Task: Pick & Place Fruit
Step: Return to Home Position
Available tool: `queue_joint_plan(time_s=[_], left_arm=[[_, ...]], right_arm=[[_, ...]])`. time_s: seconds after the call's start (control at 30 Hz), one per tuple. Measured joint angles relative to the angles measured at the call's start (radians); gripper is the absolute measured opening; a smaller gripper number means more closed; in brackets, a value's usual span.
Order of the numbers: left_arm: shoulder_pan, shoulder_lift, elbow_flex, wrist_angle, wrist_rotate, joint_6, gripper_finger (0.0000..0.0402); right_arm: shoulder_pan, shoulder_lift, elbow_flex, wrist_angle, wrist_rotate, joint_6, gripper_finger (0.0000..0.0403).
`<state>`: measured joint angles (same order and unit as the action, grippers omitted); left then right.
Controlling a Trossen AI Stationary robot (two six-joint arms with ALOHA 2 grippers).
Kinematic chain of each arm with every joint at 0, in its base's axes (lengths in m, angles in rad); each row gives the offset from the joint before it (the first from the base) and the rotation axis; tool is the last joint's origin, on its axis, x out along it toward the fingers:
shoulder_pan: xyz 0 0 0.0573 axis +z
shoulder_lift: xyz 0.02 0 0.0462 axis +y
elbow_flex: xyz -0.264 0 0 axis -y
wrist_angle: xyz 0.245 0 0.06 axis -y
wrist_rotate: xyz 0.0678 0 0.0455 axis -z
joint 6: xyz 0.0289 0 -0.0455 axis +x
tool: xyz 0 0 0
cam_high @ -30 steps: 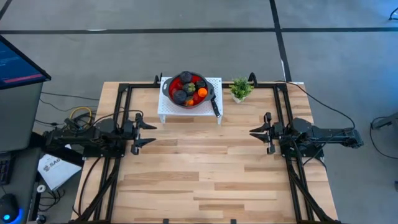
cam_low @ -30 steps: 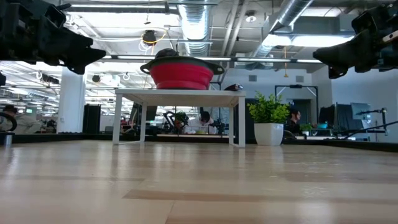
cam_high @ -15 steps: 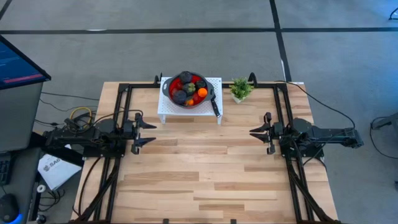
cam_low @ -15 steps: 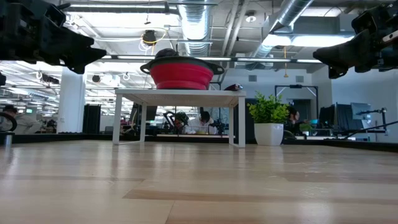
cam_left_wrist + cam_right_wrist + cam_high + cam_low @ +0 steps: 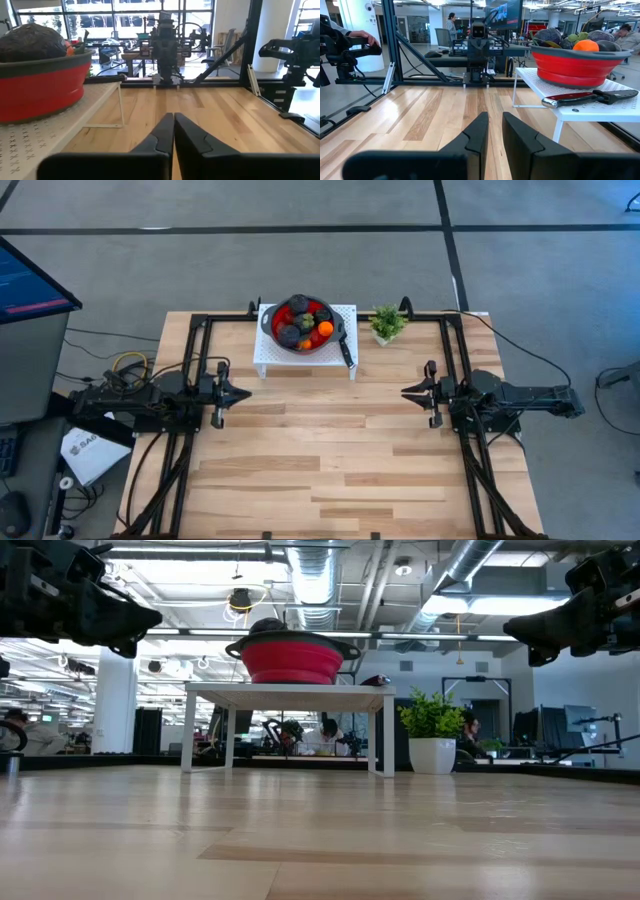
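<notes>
Several small toy fruit [image 5: 300, 320], orange, red, dark purple and dark green, lie heaped in a red bowl [image 5: 272, 323]. The bowl stands on a white raised stand [image 5: 268, 355] at the table's far edge. In the right wrist view the fruit [image 5: 585, 44] shows over the bowl's rim. My left gripper [image 5: 243, 393] is shut and empty above the table's left side, pointing right. My right gripper [image 5: 404, 394] hovers above the right side, pointing left, open by a narrow gap [image 5: 495, 120] and empty.
A black knife [image 5: 346, 352] lies on the stand beside the bowl, on its right. A small green potted plant [image 5: 387, 323] stands on the table to the right of the stand. Black frame rails run along the table's left, right and far edges. Bare wood lies between the arms.
My left gripper has shut: its fingertips stood apart in the earlier high views and now meet. It has kept its place.
</notes>
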<state>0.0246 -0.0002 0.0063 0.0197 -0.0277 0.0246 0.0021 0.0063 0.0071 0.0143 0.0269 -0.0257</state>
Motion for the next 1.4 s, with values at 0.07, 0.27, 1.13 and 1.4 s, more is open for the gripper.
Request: queue_joint_plan(time_s=[0.07,0.27,1.13,1.4], left_arm=[[-0.001,0.0,0.0,-0.001,0.0,0.0,0.0002],[-0.012,0.0,0.0,-0.002,-0.001,0.0,0.0001],[0.026,0.007,0.0,0.03,-0.016,-0.003,0.0007],[0.026,0.016,0.0,0.042,-0.01,-0.003,0.0008]], right_arm=[[0.0,0.0,0.0,0.0,0.0,0.0,0.0049],[0.0,0.0,0.0,0.0,0.0,0.0,0.0049],[0.0,0.0,0.0,0.0,0.0,0.0,0.0049],[0.0,0.0,0.0,0.0,0.0,0.0,0.0049]])
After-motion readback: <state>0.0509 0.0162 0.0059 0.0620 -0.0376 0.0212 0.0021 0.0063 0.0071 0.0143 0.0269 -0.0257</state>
